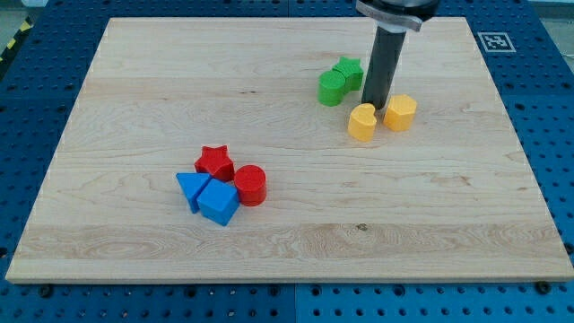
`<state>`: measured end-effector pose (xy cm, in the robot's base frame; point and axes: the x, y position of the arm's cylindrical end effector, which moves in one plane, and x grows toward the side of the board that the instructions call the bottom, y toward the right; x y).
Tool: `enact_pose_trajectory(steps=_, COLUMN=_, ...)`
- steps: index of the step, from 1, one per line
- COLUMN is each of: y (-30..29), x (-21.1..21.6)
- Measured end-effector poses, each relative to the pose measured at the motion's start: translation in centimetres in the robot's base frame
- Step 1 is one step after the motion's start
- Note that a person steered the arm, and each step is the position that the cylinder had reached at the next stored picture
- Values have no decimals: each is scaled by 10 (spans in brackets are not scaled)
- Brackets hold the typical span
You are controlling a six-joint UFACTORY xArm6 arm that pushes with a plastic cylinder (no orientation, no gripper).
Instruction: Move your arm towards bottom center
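Observation:
My tip (375, 107) is at the lower end of the dark rod in the view's upper right. It stands between two yellow blocks: a yellow heart (362, 123) just below-left and a yellow hexagonal block (400, 113) just right. A green cylinder (333, 89) and a green star (348, 72) lie just left of the rod. In the lower left of the board is a cluster: a red star (215, 162), a red cylinder (251, 186), a blue triangle (190, 188) and a blue block (218, 204).
The wooden board (287, 251) lies on a blue perforated table. A white marker tag (494, 41) sits at the board's upper right corner.

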<state>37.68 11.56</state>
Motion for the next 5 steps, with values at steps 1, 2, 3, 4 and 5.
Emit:
enact_pose_trajectory(steps=1, y=0, x=-25)
enact_pose_trajectory(steps=2, y=21, x=-24)
enact_pose_trajectory(steps=3, y=48, x=0)
enact_pose_trajectory(steps=4, y=45, x=22)
enact_pose_trajectory(steps=5, y=36, x=31)
